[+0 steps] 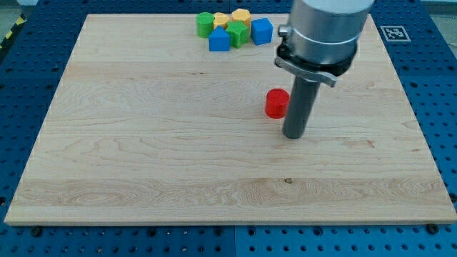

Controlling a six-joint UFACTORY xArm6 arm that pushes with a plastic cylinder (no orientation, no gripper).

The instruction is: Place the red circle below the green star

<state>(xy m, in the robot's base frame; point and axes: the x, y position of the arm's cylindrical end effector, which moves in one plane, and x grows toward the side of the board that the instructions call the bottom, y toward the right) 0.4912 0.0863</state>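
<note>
Wood board [143, 143] fills most of the view, with my rod standing on it and my tip [294, 135] just to the view's right of the red circle [276, 103], touching or nearly so; I have no claw to open or close. Up top sit the blue blocks [262, 31], green star [236, 33], green block [206, 24] and yellow blocks [240, 16], well apart from the circle.

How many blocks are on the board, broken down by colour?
Green blocks: 2
Yellow blocks: 2
Blue blocks: 2
Red circle: 1
Total: 7

My tip sits just to the view's right of the red circle.
</note>
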